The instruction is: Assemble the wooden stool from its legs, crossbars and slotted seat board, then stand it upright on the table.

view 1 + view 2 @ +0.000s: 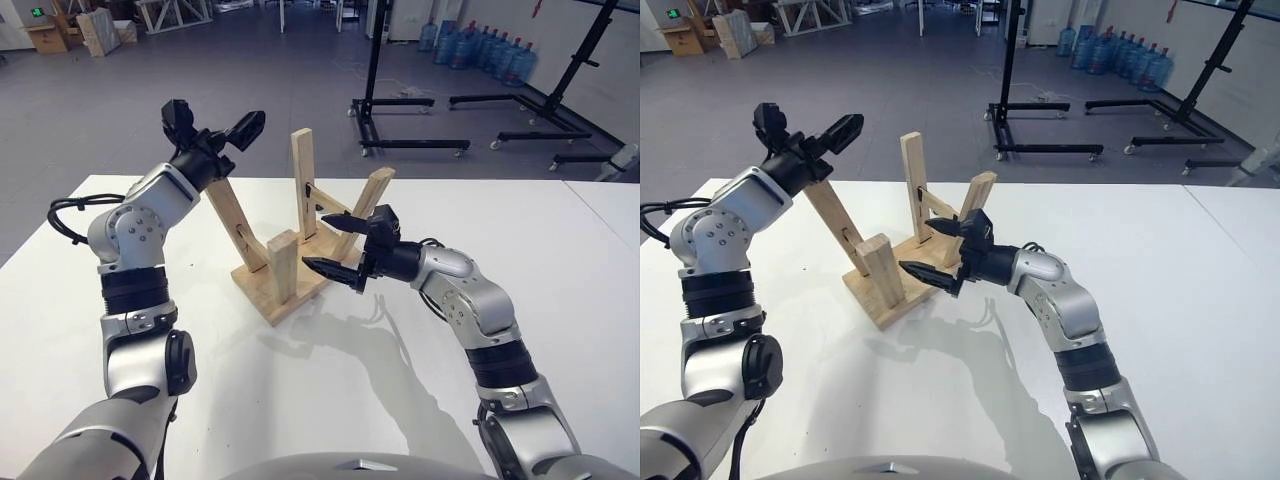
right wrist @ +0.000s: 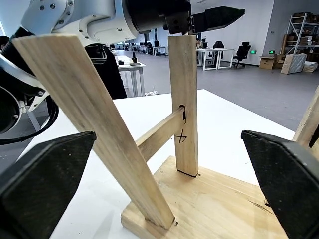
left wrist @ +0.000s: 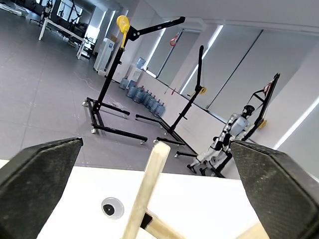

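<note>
- The stool (image 1: 290,250) is upside down on the white worktop (image 1: 520,250), and it sits between the two sets of jaws.
- Its seat (image 1: 300,296) lies flat on the worktop with four legs pointing up.
- The left jaws are spread wide and hold nothing, up high at the top of the left leg (image 1: 236,222). I can't tell whether they touch it.
- From the left wrist, the far leg (image 3: 152,181) rises in the gap ahead of those jaws, well beyond the pads (image 3: 40,179).
- The right jaws are also released and empty, held well above the worktop just beside the seat's right edge. One fingertip (image 1: 312,265) sits well above the board.
- The right leg (image 1: 372,195) leans outward just behind the right jaws.
- Straight ahead of the right jaws, the near leg (image 2: 94,124) tilts steeply in the seat.
- The left leg stands beyond it, close to upright.
- A crossbar (image 2: 157,135) joins those two legs and plugs into a slot in the left one.
- A second crossbar (image 1: 325,200) runs from the far leg towards the right leg, just above the right jaws.
</note>
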Robot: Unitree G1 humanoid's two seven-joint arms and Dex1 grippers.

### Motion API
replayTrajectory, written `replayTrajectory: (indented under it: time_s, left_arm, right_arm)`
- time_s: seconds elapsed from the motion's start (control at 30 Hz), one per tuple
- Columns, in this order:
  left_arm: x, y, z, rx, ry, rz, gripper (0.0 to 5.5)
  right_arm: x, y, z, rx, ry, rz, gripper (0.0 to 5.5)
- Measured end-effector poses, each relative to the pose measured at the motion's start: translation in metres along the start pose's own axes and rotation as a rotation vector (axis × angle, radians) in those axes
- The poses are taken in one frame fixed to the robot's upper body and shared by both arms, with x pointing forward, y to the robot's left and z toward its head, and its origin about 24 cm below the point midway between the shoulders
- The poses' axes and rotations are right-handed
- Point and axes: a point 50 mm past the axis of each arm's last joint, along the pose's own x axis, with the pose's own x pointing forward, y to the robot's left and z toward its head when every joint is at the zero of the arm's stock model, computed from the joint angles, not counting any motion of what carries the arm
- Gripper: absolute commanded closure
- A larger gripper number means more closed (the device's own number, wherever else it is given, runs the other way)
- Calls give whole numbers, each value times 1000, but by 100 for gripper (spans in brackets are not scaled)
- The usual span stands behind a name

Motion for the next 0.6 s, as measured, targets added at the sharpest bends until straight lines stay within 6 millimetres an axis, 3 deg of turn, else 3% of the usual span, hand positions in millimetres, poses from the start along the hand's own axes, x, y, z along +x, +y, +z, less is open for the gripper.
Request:
replayTrajectory:
  time_s: [0.1, 0.27, 0.3, 0.37, 0.43, 0.5, 0.57, 0.6]
  left_arm:
    - [-1, 0, -6, -6, -8, -9, 10]
    - [-1, -14, 15, -42, -40, -12, 10]
    - [1, -24, 27, -29, -62, -31, 10]
    - [-3, -51, 73, 41, -171, -86, 10]
    - [-20, -75, 123, 114, -307, -121, 10]
    - [-35, -77, 146, 142, -365, -90, 10]
    - [-45, -72, 157, 174, -381, -53, 10]
    - [-53, -66, 164, 202, -391, -13, 10]
  right_arm:
    - [-1, 1, -3, 8, 5, -1, 14]
    - [-2, 0, -2, 10, 0, -10, 14]
    - [-2, 0, -2, 10, -2, -12, 14]
    - [-6, -3, 0, 27, -6, -28, 14]
    - [-17, -10, 2, 34, 7, -65, 14]
    - [-24, -13, 4, 9, 37, -86, 14]
    - [-31, -15, 6, -50, 89, -101, 14]
    - [-37, -10, 12, -153, 146, -76, 14]
